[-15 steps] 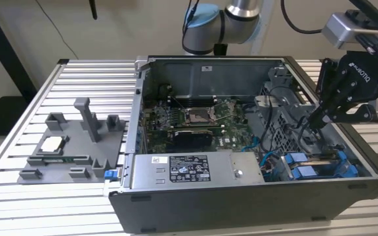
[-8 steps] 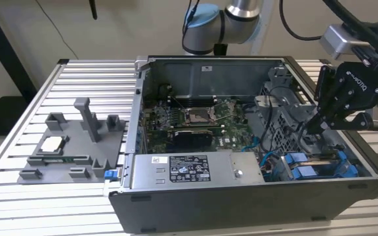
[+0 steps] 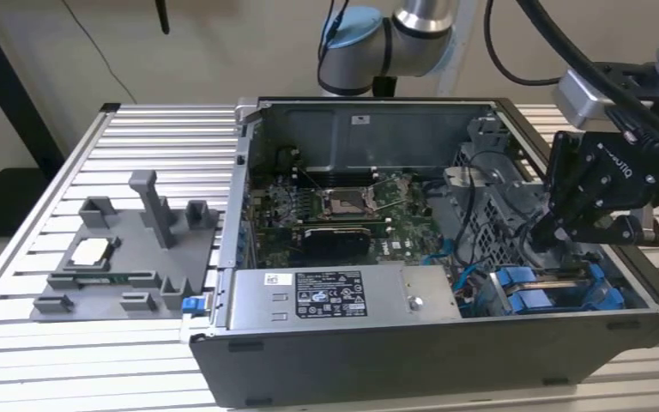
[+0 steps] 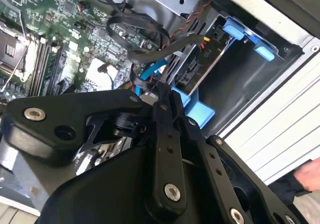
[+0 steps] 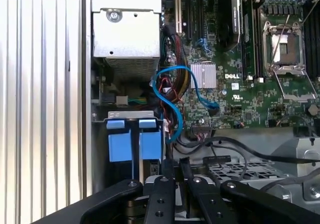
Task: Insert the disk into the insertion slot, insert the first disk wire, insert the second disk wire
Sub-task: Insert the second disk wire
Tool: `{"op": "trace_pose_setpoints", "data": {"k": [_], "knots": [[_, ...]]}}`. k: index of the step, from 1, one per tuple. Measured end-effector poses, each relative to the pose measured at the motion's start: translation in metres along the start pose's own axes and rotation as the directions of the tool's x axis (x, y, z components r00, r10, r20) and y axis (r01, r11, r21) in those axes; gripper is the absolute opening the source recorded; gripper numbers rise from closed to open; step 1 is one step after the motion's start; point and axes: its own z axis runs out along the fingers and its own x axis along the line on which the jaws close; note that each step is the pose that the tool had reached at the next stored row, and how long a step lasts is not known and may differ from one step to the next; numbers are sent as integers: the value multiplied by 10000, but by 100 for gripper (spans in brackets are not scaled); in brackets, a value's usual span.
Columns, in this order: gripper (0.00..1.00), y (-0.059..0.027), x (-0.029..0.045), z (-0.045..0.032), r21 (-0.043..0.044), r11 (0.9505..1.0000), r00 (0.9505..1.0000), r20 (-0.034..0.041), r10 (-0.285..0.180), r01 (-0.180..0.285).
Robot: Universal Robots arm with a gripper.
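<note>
**Tool closed above the seated disk**

In the exterior view the tool (image 3: 545, 232) hangs inside the PC case (image 3: 364, 365) on the bench (image 3: 147, 146). The disk (image 3: 532, 296) lies at about six o'clock from it, just beneath the tips, seated in the insertion slot (image 4: 245, 72). Its long axis seems to run from nine to three o'clock.

In the second wrist view the fingers (image 4: 165, 139) are pressed together close to the blue wire (image 4: 150, 74), with a black wire (image 4: 142, 39) looping just beyond. The tool's own body covers the tips, so I cannot tell whether they pinch a connector. The disk's connector edge (image 4: 202, 59) is in shadow, and what is plugged in there is hard to make out.
</note>
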Motion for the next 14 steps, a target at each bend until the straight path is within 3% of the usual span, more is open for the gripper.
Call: {"op": "trace_pose_setpoints", "data": {"k": [5, 11, 12, 14], "knots": [[16, -6, 104, 9, -3, 10000, 10000, -4, -53, 53], [16, -10, 218, 6, 65, 9999, 9999, -43, -106, 106], [16, -10, 232, 6, 88, 9999, 9999, -53, -112, 113], [16, -11, 252, 10, 221, 9996, 9999, -64, -144, 145]]}}
